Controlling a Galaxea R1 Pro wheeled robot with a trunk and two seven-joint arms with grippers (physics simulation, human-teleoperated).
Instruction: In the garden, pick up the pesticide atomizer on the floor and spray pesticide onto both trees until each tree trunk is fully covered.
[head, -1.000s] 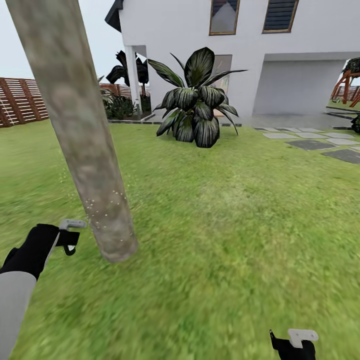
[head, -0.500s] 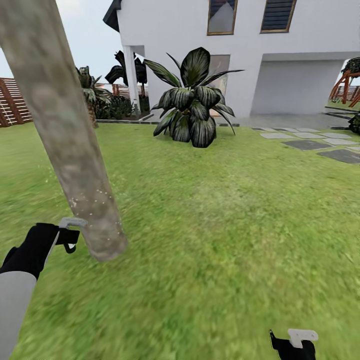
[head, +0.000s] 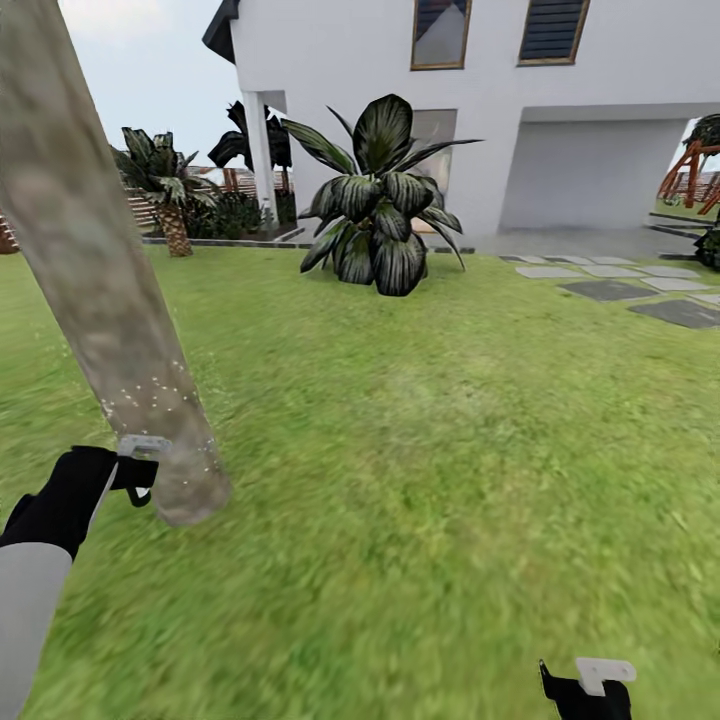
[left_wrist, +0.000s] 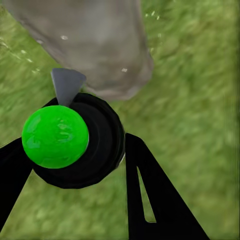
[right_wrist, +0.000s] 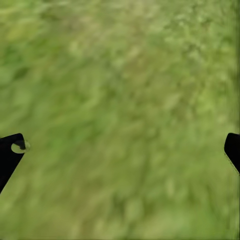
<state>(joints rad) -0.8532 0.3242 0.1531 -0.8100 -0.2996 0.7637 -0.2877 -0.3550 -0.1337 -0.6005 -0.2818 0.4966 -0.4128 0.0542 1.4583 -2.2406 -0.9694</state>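
At the head view's lower left, the left gripper (head: 138, 472) is closing snugly on the pesticide atomizer (left_wrist: 75, 140), nozzle apparently facing the tree trunk (head: 95, 280), so sweeping upward should be covering bare bark, while the right gripper (right_wrist: 120, 150) is hanging wide open, empty.

Tree trunk (head: 95, 300) stands at the left just beyond the left gripper (head: 140, 472), broad-leaved plant (head: 380, 200) farther back before the house (head: 560, 110).
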